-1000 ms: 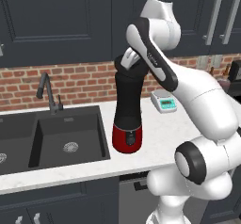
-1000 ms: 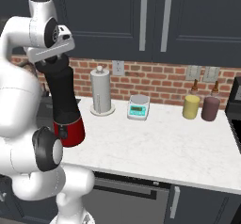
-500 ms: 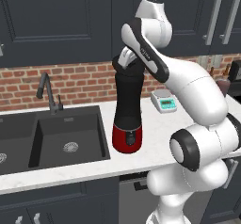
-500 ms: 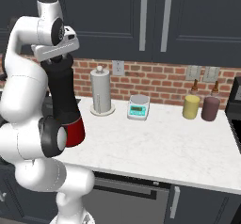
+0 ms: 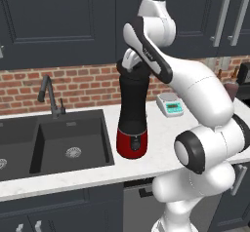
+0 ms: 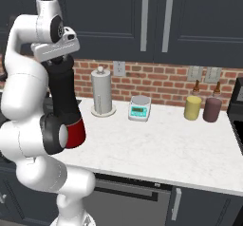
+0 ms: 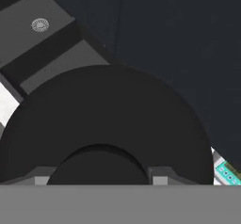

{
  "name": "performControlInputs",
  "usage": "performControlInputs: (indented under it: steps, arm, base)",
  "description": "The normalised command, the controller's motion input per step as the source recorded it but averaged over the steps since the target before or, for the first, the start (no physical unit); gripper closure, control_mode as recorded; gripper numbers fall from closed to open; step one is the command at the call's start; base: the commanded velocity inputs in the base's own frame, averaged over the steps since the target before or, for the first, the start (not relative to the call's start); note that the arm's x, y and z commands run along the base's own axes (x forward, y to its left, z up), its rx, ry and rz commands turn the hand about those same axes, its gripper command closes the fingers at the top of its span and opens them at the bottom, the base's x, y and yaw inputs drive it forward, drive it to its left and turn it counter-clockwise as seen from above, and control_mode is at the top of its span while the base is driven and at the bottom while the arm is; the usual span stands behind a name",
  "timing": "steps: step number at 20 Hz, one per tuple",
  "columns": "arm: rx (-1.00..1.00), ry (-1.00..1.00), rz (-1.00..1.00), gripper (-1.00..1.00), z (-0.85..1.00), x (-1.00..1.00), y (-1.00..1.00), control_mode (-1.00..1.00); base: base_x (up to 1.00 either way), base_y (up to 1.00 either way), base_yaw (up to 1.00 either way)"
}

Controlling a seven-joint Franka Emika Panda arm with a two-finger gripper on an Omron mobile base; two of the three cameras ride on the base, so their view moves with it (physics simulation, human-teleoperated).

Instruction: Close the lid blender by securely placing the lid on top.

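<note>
The blender (image 5: 132,124) stands tall on the white counter (image 6: 156,144), just right of the sink (image 5: 53,145), black jar on a red base. Right at its top sits the gripper (image 5: 132,65), pointing down. In the hand view the lid (image 7: 110,124) spreads wide and black, its knob between the 2 fingertips (image 7: 160,178), which look closed on it. Behind, near the wall: the scale (image 6: 139,108).

Base views flank blender (image 5: 133,119), hand view close above lid (image 7: 113,124)

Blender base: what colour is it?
Glossy red, under a black jar; the blender base shows best in the left base view.
</note>
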Motion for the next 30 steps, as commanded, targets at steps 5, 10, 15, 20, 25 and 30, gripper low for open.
performControlInputs:
  steps: [5,10,15,20,25,30]
  arm:
    - [-0.04,0.0,0.0,1.0,-0.16,-0.01,0.0,-1.0]
    - [-0.04,-0.01,0.0,1.0,-0.02,-0.22,0.0,-1.0]
    - [-0.03,0.0,-0.01,1.0,0.04,-0.04,0.0,-1.0]
    - [-0.03,0.0,-0.01,1.0,0.0,0.14,0.0,-1.0]
    - [-0.01,0.0,0.0,1.0,-0.01,0.52,0.0,-1.0]
    - [0.0,0.0,0.0,1.0,-0.18,0.36,0.0,-1.0]
  base:
    - [0.0,0.0,0.0]
    - [0.0,0.0,0.0]
    - [0.0,0.0,0.0]
    - [0.0,0.0,0.0]
    - [0.0,0.0,0.0]
    - [0.0,0.0,0.0]
